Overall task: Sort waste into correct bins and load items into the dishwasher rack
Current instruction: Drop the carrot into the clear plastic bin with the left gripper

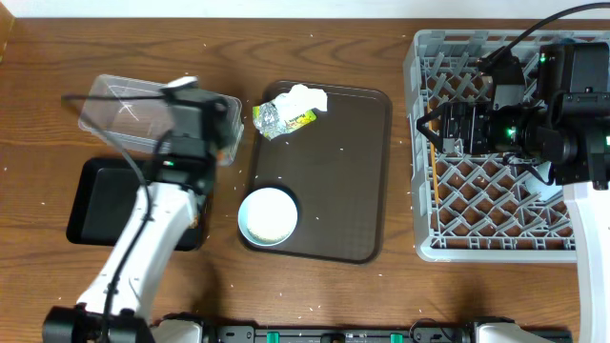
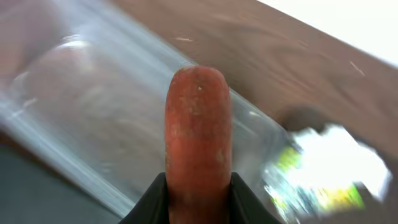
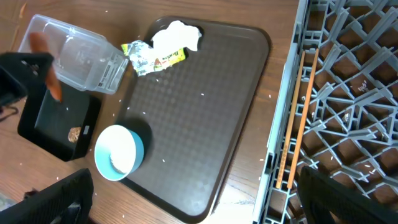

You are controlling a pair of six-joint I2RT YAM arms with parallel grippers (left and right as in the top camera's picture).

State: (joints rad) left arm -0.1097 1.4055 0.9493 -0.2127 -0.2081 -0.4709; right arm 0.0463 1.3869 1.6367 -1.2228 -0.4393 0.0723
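Left wrist view says it all: the left gripper (image 2: pixel 199 190) is clamped on the small orange carrot (image 2: pixel 199 124), right over the clear plastic rectangular tub (image 2: pixel 81 112) near the table's back-left edge. The right gripper (image 3: pixel 202 202) is spread wide with nothing in it, above the grey plastic lattice dishwasher rack (image 1: pixel 429 219) at the table's right edge. The crumpled white tissue (image 1: pixel 307 97) and green-yellow foil wrapper (image 1: pixel 281 119) sit in the flat brown serving tray's (image 1: pixel 353 171) back-left corner. The white bowl with pale blue outside (image 1: pixel 268 215) is in its front-left corner.

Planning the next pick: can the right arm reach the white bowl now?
Probably yes: the right gripper hangs open and empty over the rack, and nothing covers the white bowl.
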